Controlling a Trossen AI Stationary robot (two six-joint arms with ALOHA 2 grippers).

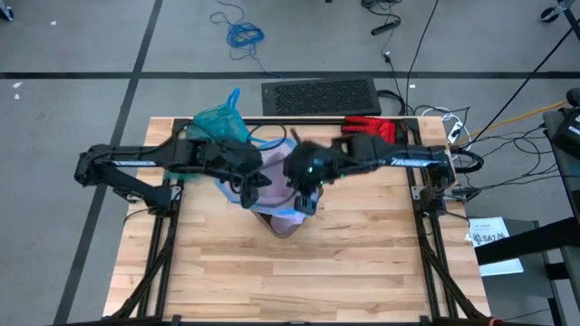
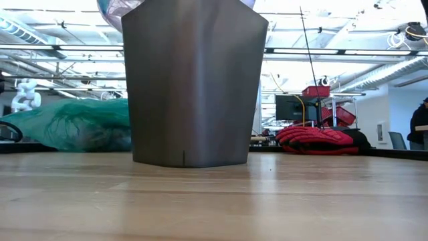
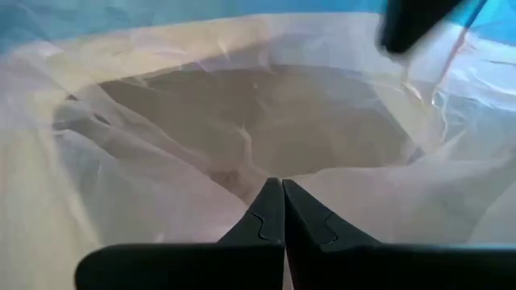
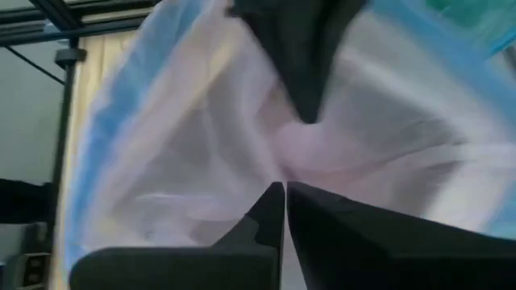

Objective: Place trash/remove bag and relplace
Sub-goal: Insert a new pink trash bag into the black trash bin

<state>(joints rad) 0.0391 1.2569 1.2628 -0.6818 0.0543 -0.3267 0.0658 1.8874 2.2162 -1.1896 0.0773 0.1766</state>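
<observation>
Both arms meet over the pink bag [image 1: 283,217]; teal bag [image 1: 220,124] behind.

Matt grey bin [image 2: 194,87], pale filmy plastic liner [image 3: 161,193], smooth wooden table [image 2: 214,201]

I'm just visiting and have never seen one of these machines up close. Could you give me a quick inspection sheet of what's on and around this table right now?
Surface: pale wooden butcher-block table, front half bare.
Job's things: grey bin standing upright; pale pink translucent plastic liner spread open over its mouth; filled teal plastic bag lying behind it at the back edge.
Clutter: red-and-black glove at the back right.
Hands: left hand shut at the pink liner's rim; right hand shut against the liner too.
Cables: blue cord coiled on the floor; black and white leads by the table's right side.
Surroundings: black keyboard-like mat behind the table; a person far off.
</observation>
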